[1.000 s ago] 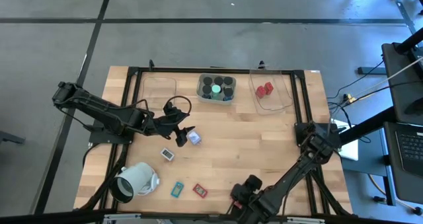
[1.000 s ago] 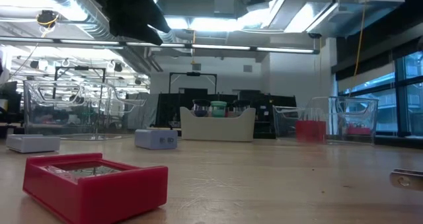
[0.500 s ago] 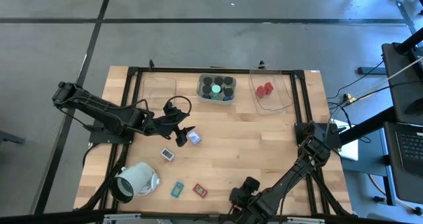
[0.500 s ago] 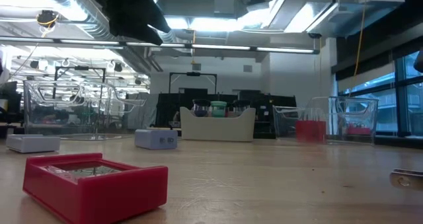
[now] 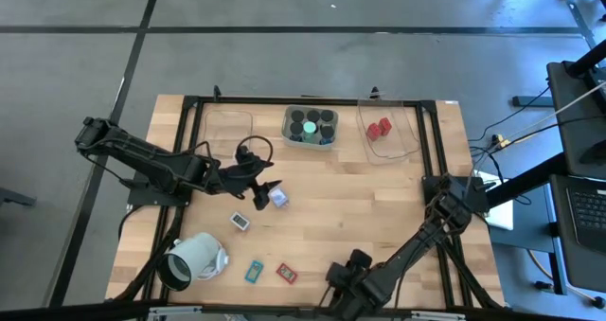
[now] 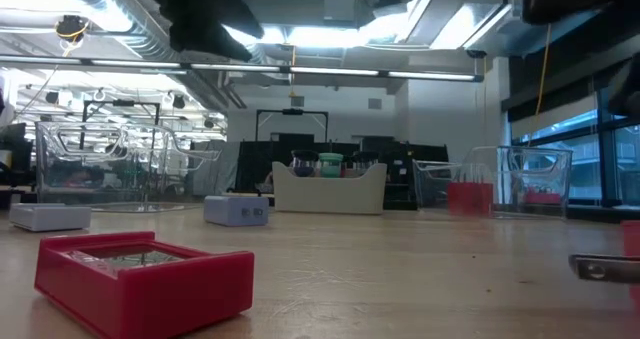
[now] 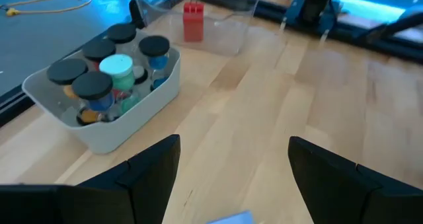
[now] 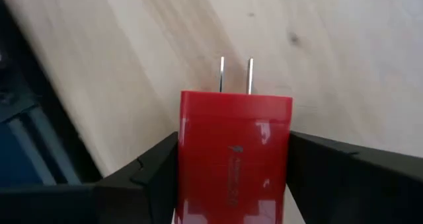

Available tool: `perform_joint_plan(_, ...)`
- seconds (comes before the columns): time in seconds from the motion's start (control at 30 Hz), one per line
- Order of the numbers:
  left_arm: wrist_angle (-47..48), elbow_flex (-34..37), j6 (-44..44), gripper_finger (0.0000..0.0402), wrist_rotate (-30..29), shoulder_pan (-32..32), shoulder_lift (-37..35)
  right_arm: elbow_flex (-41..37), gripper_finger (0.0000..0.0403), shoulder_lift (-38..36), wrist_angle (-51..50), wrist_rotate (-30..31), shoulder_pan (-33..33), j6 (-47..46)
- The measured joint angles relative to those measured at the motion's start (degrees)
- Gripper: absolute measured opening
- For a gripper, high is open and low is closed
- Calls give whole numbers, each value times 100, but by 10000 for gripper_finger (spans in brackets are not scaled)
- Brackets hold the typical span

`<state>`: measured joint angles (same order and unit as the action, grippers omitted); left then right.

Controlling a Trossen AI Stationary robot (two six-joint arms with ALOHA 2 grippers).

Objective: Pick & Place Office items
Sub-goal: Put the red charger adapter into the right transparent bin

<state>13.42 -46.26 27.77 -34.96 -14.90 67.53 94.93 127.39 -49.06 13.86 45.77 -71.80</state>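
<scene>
Grip: right gripper (image 8: 231,184) at the table's near edge pinches red plug block (image 8: 233,154) by flat sides. Rigid, light, glossy, may slip. Left gripper (image 7: 232,168) spread wide over pale blue cube (image 5: 277,197).

Red plug block (image 8: 234,158) base cut off by frame.

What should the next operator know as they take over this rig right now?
Right end effector: at the near table edge, closed on a red plug block, prongs pointing away.
Left end effector: open, holding nothing, above the pale blue cube.
Done: black cylinders sit in the white bin; two red blocks in the clear tray.
Left: the held block, blue cube, white rectangle, teal rectangle, red rectangle.
</scene>
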Motion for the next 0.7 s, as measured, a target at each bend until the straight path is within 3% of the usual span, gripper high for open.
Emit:
perform_joint_plan(0.2,-366,0,0,278,292,0,0,-11,215,-640,-896,223,-179,23)
perform_joint_plan(0.33,-446,0,0,278,291,0,0,-10,220,-1299,-2090,906,-333,-125)
perform_joint_plan(0.5,-466,0,0,278,-225,0,-1,-6,223,-2244,-3480,1879,-684,-378)
perform_joint_plan(0.6,-460,0,-1,278,-336,0,0,-6,221,-2764,-4076,2449,-1036,-424)
perform_joint_plan(0.7,-462,0,0,278,-212,0,-1,-42,221,-3207,-4051,2888,-1493,-107)
